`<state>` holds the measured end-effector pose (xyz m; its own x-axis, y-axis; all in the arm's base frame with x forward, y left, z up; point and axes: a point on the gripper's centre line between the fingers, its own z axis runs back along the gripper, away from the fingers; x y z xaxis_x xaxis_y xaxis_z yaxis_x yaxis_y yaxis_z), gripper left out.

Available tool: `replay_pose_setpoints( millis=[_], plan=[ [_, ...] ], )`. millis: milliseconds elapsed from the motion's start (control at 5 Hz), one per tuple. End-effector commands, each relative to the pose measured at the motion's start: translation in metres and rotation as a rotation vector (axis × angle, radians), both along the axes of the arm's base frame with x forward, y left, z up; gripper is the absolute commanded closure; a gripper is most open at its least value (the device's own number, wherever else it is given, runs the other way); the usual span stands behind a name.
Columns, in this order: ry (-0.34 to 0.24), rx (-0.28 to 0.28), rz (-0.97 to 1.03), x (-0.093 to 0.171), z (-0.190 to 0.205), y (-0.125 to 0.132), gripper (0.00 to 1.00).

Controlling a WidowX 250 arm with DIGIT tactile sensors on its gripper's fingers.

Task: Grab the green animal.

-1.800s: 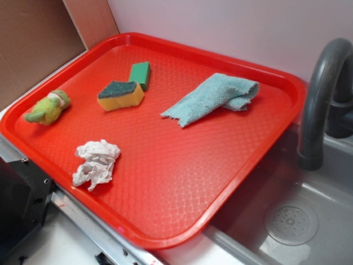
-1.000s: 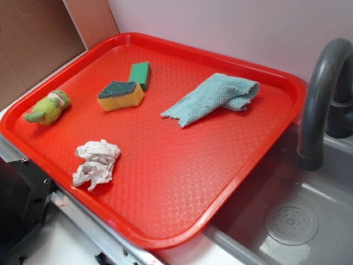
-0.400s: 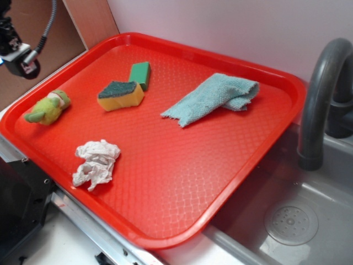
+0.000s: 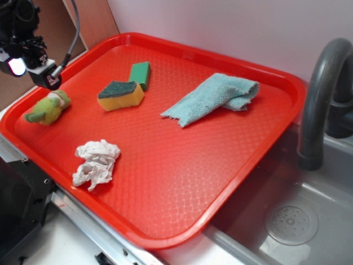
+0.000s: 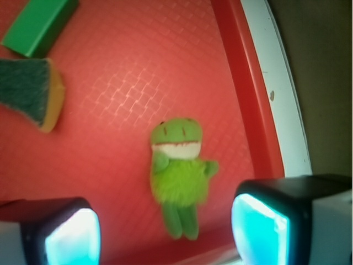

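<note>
In the exterior view the hand [image 4: 48,77] hangs at the top left corner of the picture, dark, with a small light glowing on one finger and a grey cable curling up behind it; from here its two fingers can be seen standing apart. Just below it, and not touching it, the green frog plush [image 4: 48,107] lies on the red tray [image 4: 182,165] close to the tray's left rim. Further out from the hand, toward the middle of the tray, a yellow sponge with a dark green top [image 4: 120,95] sits touching a plain green block [image 4: 140,74] behind it. Nearer the front edge, well apart from the hand, lies a crumpled white tissue [image 4: 96,162], and far across the tray a light blue cloth [image 4: 214,97] is bunched and partly folded. Beyond the tray's right side a grey faucet [image 4: 321,99] arches over a grey sink [image 4: 309,215] with a round drain. In the wrist view the two fingers [image 5: 259,226] stand spread wide at the bottom corners, their pads glowing blue-white, with the frog's legs and lower body showing between them. The frog plush [image 5: 177,176] lies flat partly ahead of the gap, face up, head pointing away from the hand and legs toward it, closer to the right finger than the left. The sponge [image 5: 30,94] and the green block [image 5: 38,25] lie ahead and well off to the left, and the tray's raised rim [image 5: 242,94] runs along the right with a white tabletop [image 5: 278,99] strip beyond it.
</note>
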<state>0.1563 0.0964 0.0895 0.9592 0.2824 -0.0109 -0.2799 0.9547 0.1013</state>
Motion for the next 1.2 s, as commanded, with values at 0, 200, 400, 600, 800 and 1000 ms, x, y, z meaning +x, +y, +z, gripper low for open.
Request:
replay_pose_setpoints(
  millis=[0,200,400,600,800,1000],
  plan=[
    [0.045,-0.007,-0.002,-0.005,-0.022,0.018,0.0],
    [0.102,0.006,0.014,-0.007,-0.037,0.03,0.0],
    [0.119,-0.008,0.007,-0.007,-0.047,0.032,0.0],
    [0.111,-0.035,-0.03,0.0,-0.052,0.027,0.0],
    [0.109,-0.031,-0.034,0.005,-0.056,0.028,0.22],
    [0.107,-0.025,-0.036,0.004,-0.057,0.027,1.0]
  ],
)
